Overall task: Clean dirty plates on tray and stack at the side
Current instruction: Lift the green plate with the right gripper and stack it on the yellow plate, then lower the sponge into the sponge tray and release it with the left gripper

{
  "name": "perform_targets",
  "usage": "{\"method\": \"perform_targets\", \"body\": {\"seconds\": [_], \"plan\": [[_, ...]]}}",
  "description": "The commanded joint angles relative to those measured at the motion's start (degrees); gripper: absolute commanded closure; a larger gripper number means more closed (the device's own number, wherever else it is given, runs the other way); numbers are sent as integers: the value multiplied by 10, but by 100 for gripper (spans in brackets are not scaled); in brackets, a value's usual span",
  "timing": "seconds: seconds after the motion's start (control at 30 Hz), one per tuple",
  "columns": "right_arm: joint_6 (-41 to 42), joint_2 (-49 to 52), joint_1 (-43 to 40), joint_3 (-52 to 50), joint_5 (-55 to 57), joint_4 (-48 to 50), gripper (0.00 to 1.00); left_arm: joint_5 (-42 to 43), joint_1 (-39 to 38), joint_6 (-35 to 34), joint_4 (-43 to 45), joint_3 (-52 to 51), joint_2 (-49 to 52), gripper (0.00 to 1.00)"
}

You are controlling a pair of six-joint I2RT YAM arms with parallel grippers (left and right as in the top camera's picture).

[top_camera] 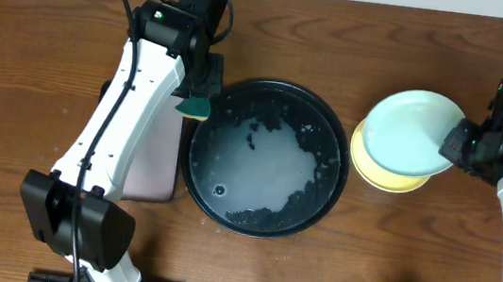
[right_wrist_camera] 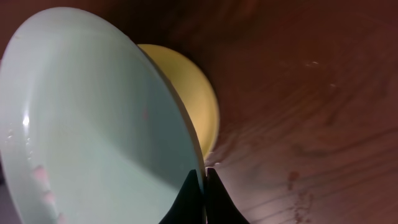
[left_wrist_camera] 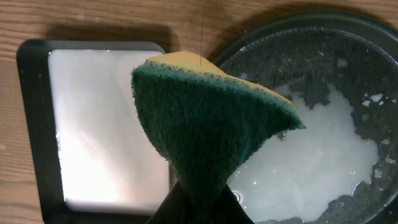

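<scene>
The large round black tray (top_camera: 267,157) sits mid-table with a pool of soapy water in it; it also shows in the left wrist view (left_wrist_camera: 348,68). My left gripper (top_camera: 198,97) is shut on a green and yellow sponge (top_camera: 195,108), held over the tray's left rim; the sponge (left_wrist_camera: 205,124) hides the fingertips (left_wrist_camera: 202,208). My right gripper (top_camera: 455,143) is shut on the rim of a mint-blue plate (top_camera: 412,133), held over a pale yellow plate (top_camera: 383,172) on the table to the right of the tray. In the right wrist view the fingers (right_wrist_camera: 204,186) pinch the mint-blue plate (right_wrist_camera: 93,118) above the yellow plate (right_wrist_camera: 193,93).
A rectangular black-rimmed tray (left_wrist_camera: 99,124) with a grey-white inside lies left of the round tray, mostly under my left arm in the overhead view (top_camera: 159,164). Wet marks show on the wood near the plates (right_wrist_camera: 298,180).
</scene>
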Motion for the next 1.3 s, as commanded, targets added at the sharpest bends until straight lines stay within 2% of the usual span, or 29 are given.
{"method": "perform_targets", "body": {"seconds": [0.0,0.33,0.37,0.53,0.73,0.93,0.97,1.27], "plan": [[0,18,-7,-30,29,19,99,-3,2,9,-2,9,0,92],[-1,99,-5,-82,24,91,97,-3,3,10,-2,9,0,92],[-1,104,-6,-82,18,91,92,-3,3,10,-2,9,0,92],[-45,107,-2,-78,-39,93,48,-3,15,23,-15,9,0,92],[-62,71,17,-47,-64,70,38,-3,53,42,-52,7,0,92],[-63,11,48,-15,-64,58,4,-3,111,47,-45,-35,0,92],[-63,3,53,-14,-64,59,1,-3,120,47,-36,-49,0,92],[-64,-22,81,-14,-63,43,1,2,171,46,102,-220,0,92]]}}
